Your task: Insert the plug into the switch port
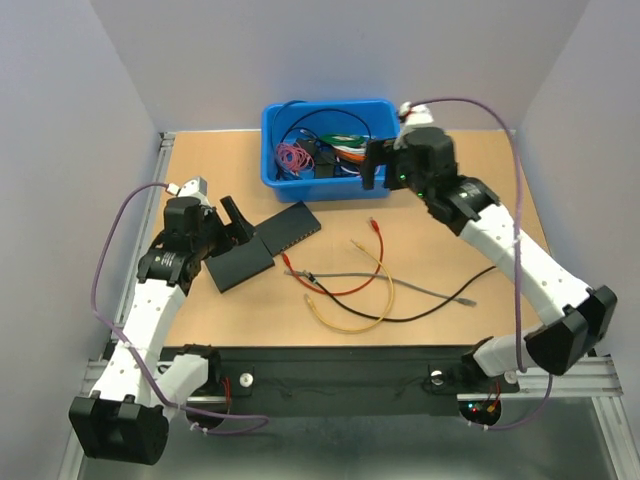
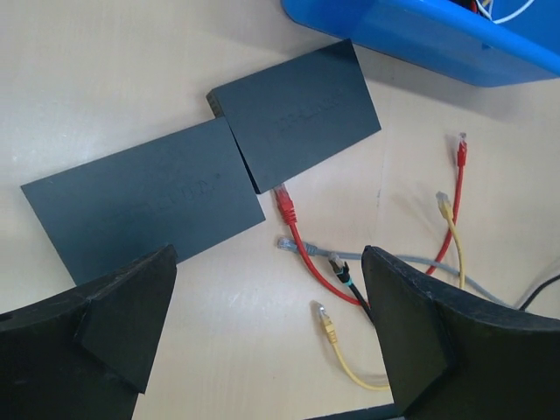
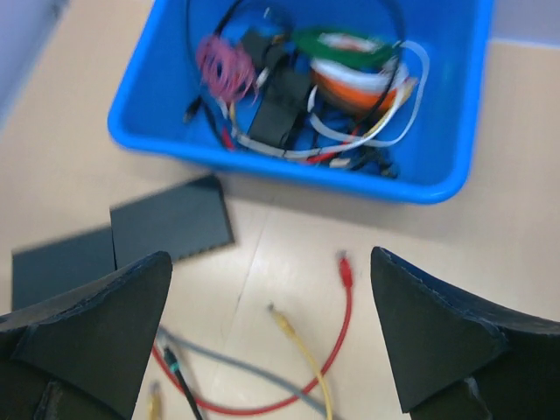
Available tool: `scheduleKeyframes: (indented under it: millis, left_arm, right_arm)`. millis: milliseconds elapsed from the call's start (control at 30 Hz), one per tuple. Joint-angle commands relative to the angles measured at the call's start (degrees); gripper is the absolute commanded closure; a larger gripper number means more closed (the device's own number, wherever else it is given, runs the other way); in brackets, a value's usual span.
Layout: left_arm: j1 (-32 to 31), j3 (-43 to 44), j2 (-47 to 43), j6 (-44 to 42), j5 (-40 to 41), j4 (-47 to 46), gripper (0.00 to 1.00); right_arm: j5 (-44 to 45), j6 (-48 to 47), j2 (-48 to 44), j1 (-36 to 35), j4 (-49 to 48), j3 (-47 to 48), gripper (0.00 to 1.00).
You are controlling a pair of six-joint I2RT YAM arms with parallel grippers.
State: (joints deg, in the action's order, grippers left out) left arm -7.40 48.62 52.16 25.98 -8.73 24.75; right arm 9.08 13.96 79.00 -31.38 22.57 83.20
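Two flat black switches lie end to end, one [image 1: 290, 228] [image 2: 302, 109] [image 3: 171, 223] further right, the other [image 1: 238, 265] [image 2: 144, 201] near my left arm. Loose cables lie on the table: a red one with a plug [image 2: 285, 204] close to the right switch's corner and its other plug [image 1: 374, 226] [image 3: 345, 267] further right, a yellow one [image 1: 356, 243] [image 3: 280, 319], a grey one [image 1: 400, 283] and a black one [image 1: 430, 308]. My left gripper [image 1: 232, 228] [image 2: 267, 289] is open and empty above the switches. My right gripper [image 1: 378, 165] [image 3: 267, 262] is open and empty by the bin's front edge.
A blue bin [image 1: 272, 150] [image 3: 437, 188] [image 2: 411, 44] holding several coiled cables and small parts stands at the back of the table. Grey [image 2: 286, 244], black [image 2: 339, 267] and yellow [image 2: 325, 319] plugs lie together below the left gripper.
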Motion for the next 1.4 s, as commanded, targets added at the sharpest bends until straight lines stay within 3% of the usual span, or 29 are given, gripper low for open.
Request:
scheduleKeyframes:
  millis: [0,33,133,167,200,333,433,500,633,700,1000,1200,1367]
  left_arm:
    - [-0.1,5.8,0.9,-1.7,5.6,2.6,0.01]
    - [-0.1,8.0,1.2,-1.7,6.8,3.3,0.01]
    - [-0.1,8.9,0.4,-1.0,10.9,4.9,0.01]
    - [0.0,8.4,-0.6,-0.3,11.3,5.0,0.01]
    - [0.0,7.7,-0.9,-0.1,11.3,5.0,0.01]
    - [0.0,3.0,-1.7,-1.0,7.4,3.6,0.01]
    - [-0.1,2.6,-0.9,-2.1,3.6,2.9,0.01]
    - [-0.5,0.9,-0.4,-1.3,2.4,0.8,0.01]
    - [-0.5,4.3,3.5,-3.6,0.9,0.8,0.04]
    - [-0.5,8.6,5.5,-4.8,4.0,2.3,0.05]
    - [-0.5,10.0,7.4,-5.4,3.2,3.6,0.07]
    - [-0.9,4.9,6.5,-2.6,2.9,3.1,0.07]
    - [-7.5,5.7,5.8,-0.7,4.3,3.8,0.07]
  right_arm:
    - [8.1,-7.3,5.7,-11.4,9.7,4.7,0.0]
    - [12.5,-7.4,6.7,-12.6,9.9,5.4,0.0]
    - [13.4,0.3,6.3,-12.5,9.3,4.7,0.0]
    - [16.2,9.8,5.9,-12.3,8.8,1.6,0.0]
    - [17.2,13.0,5.6,-12.0,9.1,-0.3,0.0]
    - [-3.0,9.1,9.6,-11.6,12.6,-1.1,0.0]
    - [-7.5,8.0,14.9,-12.1,22.2,5.8,0.01]
    - [-13.5,5.2,17.1,-13.4,23.3,6.8,0.1]
    - [-15.5,1.0,18.5,-15.6,22.6,7.2,0.13]
    - [-17.4,-0.5,19.4,-15.7,20.8,6.5,0.16]
    - [-20.9,2.1,19.4,-19.2,14.1,-3.8,0.47]
    - [-17.7,7.0,22.6,-24.0,14.1,-2.8,0.47]
    - [-13.6,14.0,25.1,-28.4,13.4,-0.4,0.47]
